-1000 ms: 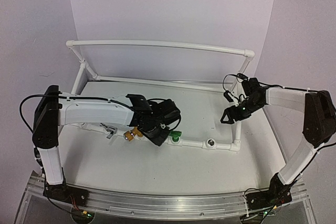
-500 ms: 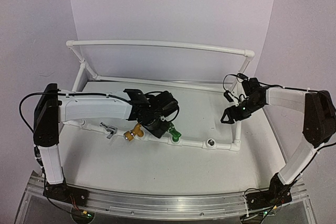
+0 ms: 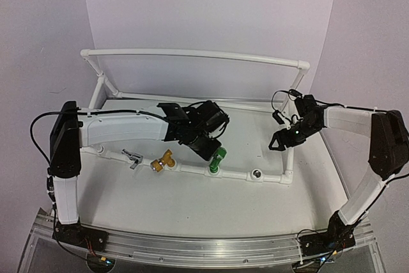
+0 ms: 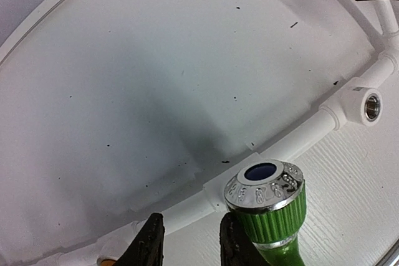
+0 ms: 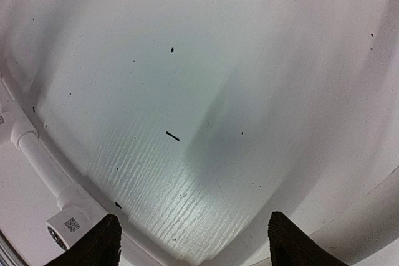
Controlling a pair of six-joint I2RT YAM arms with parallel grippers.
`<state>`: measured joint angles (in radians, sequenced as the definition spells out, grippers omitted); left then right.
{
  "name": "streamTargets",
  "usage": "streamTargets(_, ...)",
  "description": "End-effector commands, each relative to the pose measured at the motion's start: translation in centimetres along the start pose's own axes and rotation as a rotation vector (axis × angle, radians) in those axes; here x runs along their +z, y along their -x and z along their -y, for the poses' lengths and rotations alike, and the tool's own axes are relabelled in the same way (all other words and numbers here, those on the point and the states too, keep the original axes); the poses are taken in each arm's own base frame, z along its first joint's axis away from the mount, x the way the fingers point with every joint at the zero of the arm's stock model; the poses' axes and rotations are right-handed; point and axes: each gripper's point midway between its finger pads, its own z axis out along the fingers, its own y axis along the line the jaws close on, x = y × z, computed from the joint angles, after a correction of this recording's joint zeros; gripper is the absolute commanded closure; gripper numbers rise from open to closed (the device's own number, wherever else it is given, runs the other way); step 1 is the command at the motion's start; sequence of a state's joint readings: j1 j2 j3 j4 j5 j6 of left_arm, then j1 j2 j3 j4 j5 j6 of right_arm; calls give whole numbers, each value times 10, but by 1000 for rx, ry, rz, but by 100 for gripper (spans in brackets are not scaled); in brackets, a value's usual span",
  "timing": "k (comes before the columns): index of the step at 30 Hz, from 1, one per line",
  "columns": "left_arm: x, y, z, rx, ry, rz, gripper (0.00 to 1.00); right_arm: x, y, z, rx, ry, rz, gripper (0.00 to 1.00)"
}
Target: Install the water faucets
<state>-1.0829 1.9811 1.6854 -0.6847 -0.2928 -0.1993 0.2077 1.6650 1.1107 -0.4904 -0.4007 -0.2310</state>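
- The green faucet (image 3: 217,160) stood nearly upright on the near rail of the pipe frame (image 3: 192,54). Its long axis tipped slightly to the far right, with the lower end at a fitting in the rail and the ribbed knob on top.
- In the left wrist view its silver cap with a blue centre pointed up at the camera.
- The left claw (image 3: 209,147) hung just far-left of that faucet, jaws narrowly parted and grasping nothing. One finger (image 4: 234,244) sat right beside the green knob — touching or not, I could not tell.
- The brass faucet (image 3: 163,161) lay against the same rail, left of the green one, its axis running near-left to far-right.
- The silver faucet (image 3: 132,157) lay further left.
- A bare socket (image 3: 257,174) showed in the rail, right of the green faucet.
- The right claw (image 3: 279,142) hovered over the table (image 3: 192,202) at the right — released, jaws wide, well apart from every faucet.
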Motion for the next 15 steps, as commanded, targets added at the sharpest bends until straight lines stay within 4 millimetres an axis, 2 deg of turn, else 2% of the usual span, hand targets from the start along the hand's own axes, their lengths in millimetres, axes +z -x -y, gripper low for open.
streamTargets(1,-12,24,33,58,-124,64,69,1,-13,19,43,-62,-56,22)
streamTargets(5,-14,20,59,140,-160,47,69,1,-13,19,45,-61,-56,23)
streamTargets(9,-17,5,83,217,-183,5,69,1,-13,19,45,-62,-53,23)
streamTargets(11,-17,-5,90,243,-186,-21,69,0,-13,19,46,-63,-52,23)
streamTargets(15,-17,-28,91,249,-171,-90,69,0,-13,19,48,-61,-52,23)
